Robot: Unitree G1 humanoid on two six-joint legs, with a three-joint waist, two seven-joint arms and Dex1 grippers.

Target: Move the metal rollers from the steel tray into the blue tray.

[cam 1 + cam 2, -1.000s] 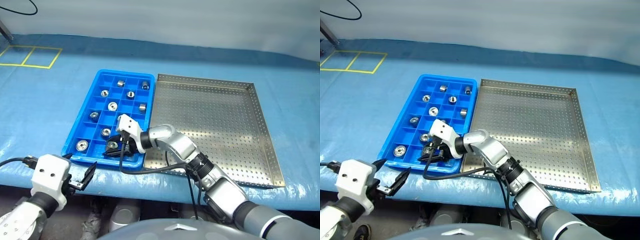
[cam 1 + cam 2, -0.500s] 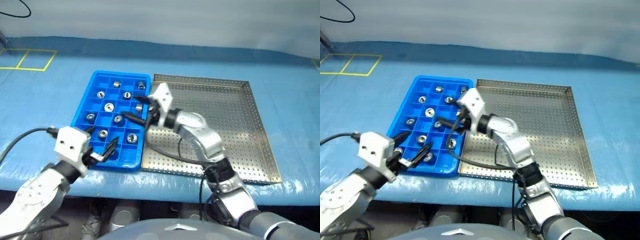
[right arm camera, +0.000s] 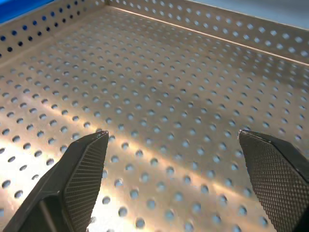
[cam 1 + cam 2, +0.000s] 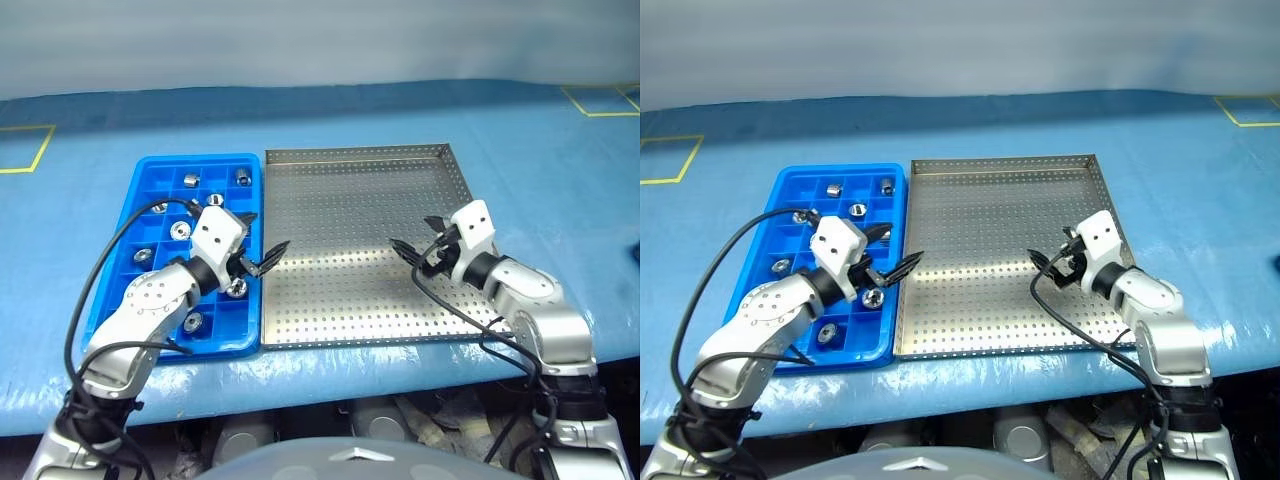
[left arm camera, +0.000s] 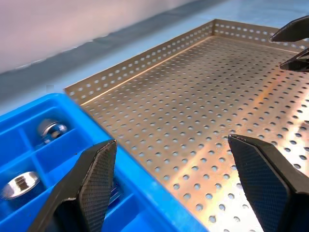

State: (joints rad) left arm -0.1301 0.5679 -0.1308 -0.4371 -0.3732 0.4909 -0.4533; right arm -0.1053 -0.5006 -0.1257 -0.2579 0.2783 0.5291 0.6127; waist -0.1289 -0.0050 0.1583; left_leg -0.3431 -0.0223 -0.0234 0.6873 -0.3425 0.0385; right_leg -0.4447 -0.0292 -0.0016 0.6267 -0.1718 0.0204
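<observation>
The blue tray [image 4: 112, 300] lies on the left, with several metal rollers [image 4: 180, 230] in its compartments, one per cell. The steel tray [image 4: 350, 200] sits touching its right side, and its perforated floor is bare wherever it shows. My left gripper [image 4: 268, 232] hovers open over the seam between the two trays, holding nothing; its wrist view has rollers [image 5: 19, 183] in blue cells just beside one finger. My right gripper [image 4: 410, 232] hangs open and empty over the right part of the steel tray, pointing left across the steel tray floor [image 3: 174, 87].
Both trays rest on a blue tarp-covered table [image 4: 540, 160] with yellow tape marks at the far left [image 4: 25, 150] and far right [image 4: 600, 100]. A black cable [image 4: 95, 280] loops from my left arm over the blue tray. The table's front edge runs just below the trays.
My right gripper left the blue tray, swung right across the steel tray and opened wide. My left gripper rose and came forward to the blue tray's right edge. The camera view also turned.
</observation>
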